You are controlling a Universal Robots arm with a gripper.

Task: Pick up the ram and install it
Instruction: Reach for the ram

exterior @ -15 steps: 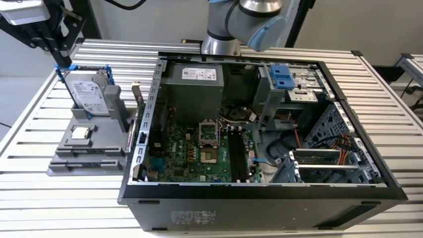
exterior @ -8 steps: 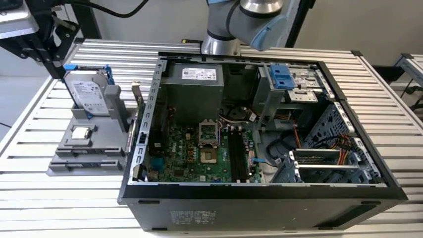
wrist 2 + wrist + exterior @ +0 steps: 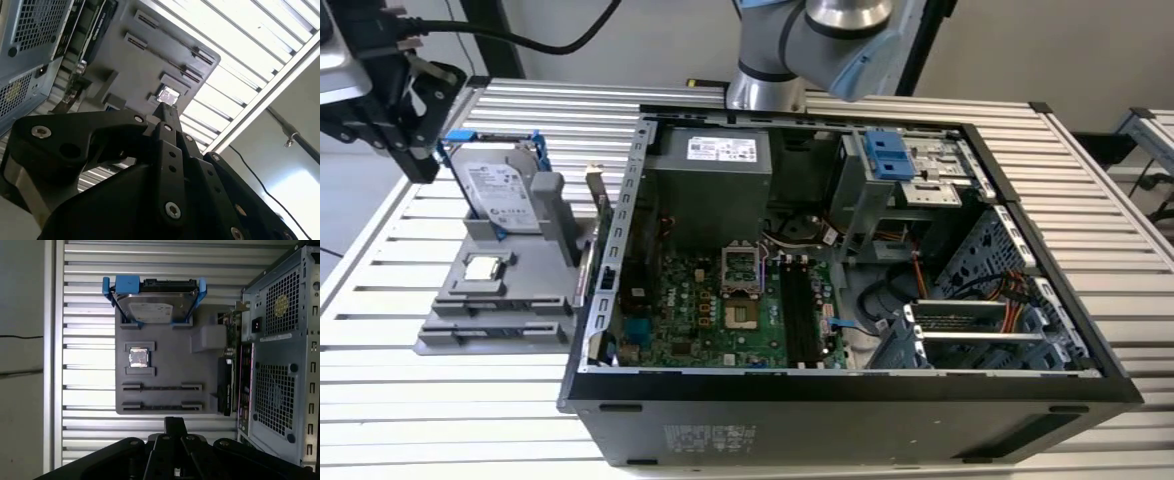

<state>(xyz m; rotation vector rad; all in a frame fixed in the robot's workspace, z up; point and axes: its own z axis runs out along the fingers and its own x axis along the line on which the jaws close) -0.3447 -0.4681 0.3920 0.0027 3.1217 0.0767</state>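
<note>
My black gripper hangs at the exterior view's far left, above the back of a grey parts holder that lies on the slatted table beside the open computer case. In both wrist views its fingers meet with nothing showing between them, so the gripper is shut. The ram is in view. The holder's two long slots each hold a thin dark ram stick. On the motherboard the long memory slots are dark strips, and I cannot tell whether a stick sits in them.
A silver hard drive in a blue bracket stands at the holder's back. A small square silver chip lies mid-holder. An expansion card stands on edge between holder and case. The arm's base rises behind the case.
</note>
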